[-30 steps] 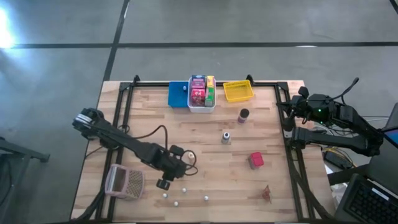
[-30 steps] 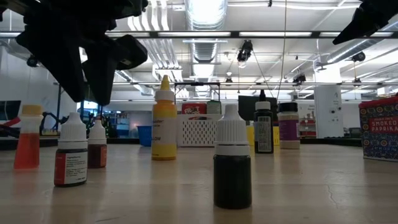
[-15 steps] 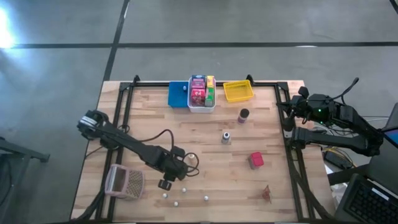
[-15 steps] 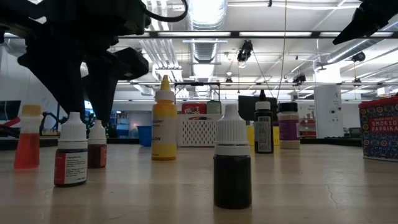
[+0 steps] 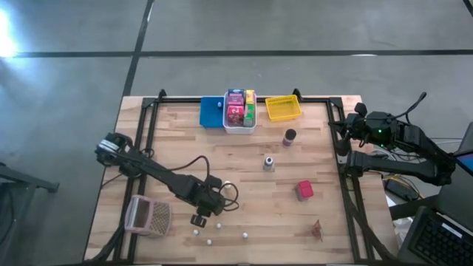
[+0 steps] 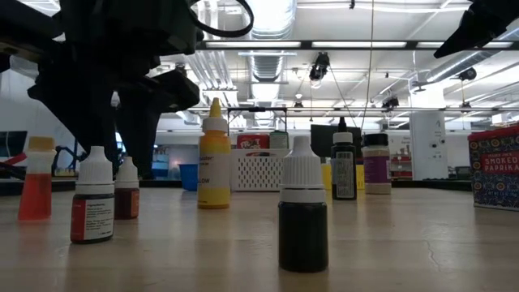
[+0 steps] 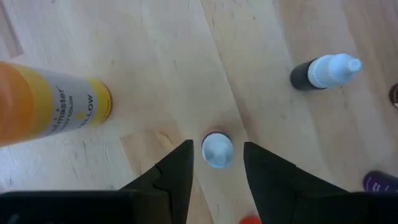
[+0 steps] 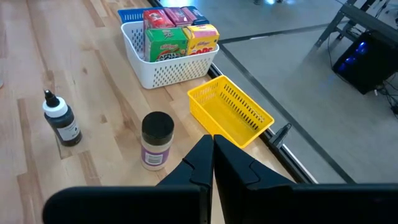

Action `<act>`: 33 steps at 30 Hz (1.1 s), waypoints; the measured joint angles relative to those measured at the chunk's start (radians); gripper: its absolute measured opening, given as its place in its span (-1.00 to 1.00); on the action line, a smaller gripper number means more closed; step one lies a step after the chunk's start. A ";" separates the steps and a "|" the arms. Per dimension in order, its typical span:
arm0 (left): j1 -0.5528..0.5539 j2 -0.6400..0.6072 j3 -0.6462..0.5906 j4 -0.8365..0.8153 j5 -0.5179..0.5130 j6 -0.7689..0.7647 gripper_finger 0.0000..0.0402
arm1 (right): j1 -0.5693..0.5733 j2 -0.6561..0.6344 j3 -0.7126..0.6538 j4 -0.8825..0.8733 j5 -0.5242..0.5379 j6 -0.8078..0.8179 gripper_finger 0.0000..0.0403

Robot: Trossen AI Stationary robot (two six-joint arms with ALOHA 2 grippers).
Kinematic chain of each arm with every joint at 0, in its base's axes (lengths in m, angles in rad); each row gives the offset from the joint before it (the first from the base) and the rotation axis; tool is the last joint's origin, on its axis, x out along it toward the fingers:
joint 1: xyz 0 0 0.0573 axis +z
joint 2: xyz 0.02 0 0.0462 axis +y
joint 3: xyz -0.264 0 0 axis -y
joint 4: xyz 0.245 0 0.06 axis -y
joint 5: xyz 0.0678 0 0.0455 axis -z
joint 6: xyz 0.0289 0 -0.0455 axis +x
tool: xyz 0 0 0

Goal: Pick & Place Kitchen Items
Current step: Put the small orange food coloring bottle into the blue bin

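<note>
The left claw (image 7: 216, 168) is hanging straight over a small dropper bottle with a white cap (image 7: 217, 150), its two dark fingers (image 7: 176, 174) standing apart on either side of the cap and not pressing it, so the claw is released and grasping nothing. In the high view this left claw (image 5: 201, 219) is sitting near the front of the wooden slatted tabletop (image 5: 244, 188), just beside a scatter of small white-capped bottles (image 5: 209, 240) and near a pinkish mesh basket (image 5: 148, 216). In the left wrist view a yellow-labelled dropper bottle (image 7: 53, 104) is standing to one side, and a dark bottle with a white nozzle cap (image 7: 323, 71) is standing well apart on the other.

The right claw (image 8: 213, 149) is resting clenched with nothing between its fingers, over the right edge of the tabletop (image 5: 353, 133). Beyond it a dark-lidded spice jar with a purple label (image 8: 155, 140) and a black dropper bottle with a white collar (image 8: 61, 119) are standing upright on the boards. A white perforated bin (image 8: 166, 61) is holding red, green and yellow cartons (image 8: 180, 35), a blue bin (image 5: 211, 112) is touching its far side, and an empty-looking yellow mesh bin (image 8: 232, 112) is standing near it. A red box (image 5: 304, 190) is lying between the jar and the front edge.
</note>
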 joint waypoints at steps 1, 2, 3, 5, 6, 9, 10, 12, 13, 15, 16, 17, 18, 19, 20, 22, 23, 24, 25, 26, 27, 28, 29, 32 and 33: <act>0.000 0.000 0.000 0.001 0.000 0.000 -0.27 | 0.000 0.000 0.000 0.000 0.000 -0.002 -0.96; 0.000 0.000 0.000 0.001 0.000 0.000 -0.27 | 0.000 0.000 0.000 0.000 0.000 -0.002 -0.96; 0.000 0.001 0.000 0.001 0.000 0.000 -0.27 | 0.000 0.000 0.000 0.000 0.000 0.000 -0.96; 0.000 0.003 0.000 0.004 0.000 -0.001 -0.27 | 0.000 0.000 0.000 0.000 0.000 -0.002 -0.96; 0.000 0.003 -0.001 0.007 0.000 -0.001 -0.27 | 0.000 0.000 0.000 0.000 0.000 -0.002 -0.96; 0.000 0.003 -0.001 0.021 0.000 -0.002 -0.27 | 0.000 0.000 0.000 0.000 0.000 -0.002 -0.96; 0.000 0.003 -0.001 0.020 0.000 -0.002 -0.27 | 0.000 0.000 0.000 0.000 0.000 -0.002 -0.96; 0.000 0.003 -0.001 0.018 0.000 -0.002 -0.27 | 0.000 0.000 0.000 0.000 0.000 0.000 -0.96; 0.000 0.003 -0.001 0.018 0.000 -0.002 -0.27 | 0.000 0.000 0.000 0.000 0.000 -0.001 -0.96; 0.000 0.003 -0.001 0.018 0.000 -0.002 -0.27 | 0.000 0.000 0.000 0.000 0.000 -0.001 -0.96; 0.000 0.003 -0.001 0.020 0.000 -0.002 -0.27 | 0.000 0.000 0.000 0.000 0.000 0.000 -0.96; 0.000 0.003 -0.001 0.022 0.000 -0.003 -0.27 | 0.000 0.000 0.000 0.000 0.000 -0.001 -0.96; 0.000 0.003 -0.002 0.022 0.000 -0.003 -0.28 | 0.000 0.000 0.000 0.000 0.000 -0.002 -0.96; 0.000 0.006 -0.002 0.022 0.000 -0.004 -0.29 | 0.000 0.000 0.000 0.000 0.000 -0.001 -0.96; 0.000 0.009 -0.002 0.022 0.000 -0.004 -0.31 | 0.000 0.000 0.000 0.000 0.000 0.001 -0.96; 0.000 0.012 -0.003 0.022 0.000 -0.004 -0.35 | 0.000 0.000 0.000 0.000 0.000 -0.002 -0.96; 0.000 0.012 -0.003 0.022 0.000 -0.004 -0.37 | 0.000 0.000 0.000 0.000 0.000 -0.001 -0.96; 0.000 0.012 -0.003 0.025 0.000 -0.004 -0.39 | 0.000 0.000 0.000 0.000 0.000 0.000 -0.96; 0.000 0.012 -0.003 0.026 0.000 -0.004 -0.41 | 0.000 0.000 0.000 0.000 0.000 0.000 -0.96; 0.000 0.012 -0.003 0.024 0.000 -0.004 -0.42 | 0.000 0.000 0.000 0.000 0.000 -0.002 -0.96; 0.000 0.012 -0.003 0.024 0.000 -0.004 -0.43 | 0.000 0.000 0.000 0.000 0.000 -0.001 -0.96; 0.000 0.012 -0.003 0.025 0.000 -0.004 -0.44 | 0.000 0.000 0.000 0.000 0.000 0.000 -0.96; 0.000 0.012 -0.003 0.025 0.000 -0.004 -0.45 | 0.000 0.000 0.000 0.000 0.000 0.000 -0.96; 0.000 0.012 -0.004 0.024 0.000 -0.004 -0.47 | 0.000 0.000 0.000 0.000 0.000 0.000 -0.96; 0.000 0.012 -0.004 0.024 0.000 -0.004 -0.48 | 0.000 0.000 0.000 0.000 0.000 0.000 -0.96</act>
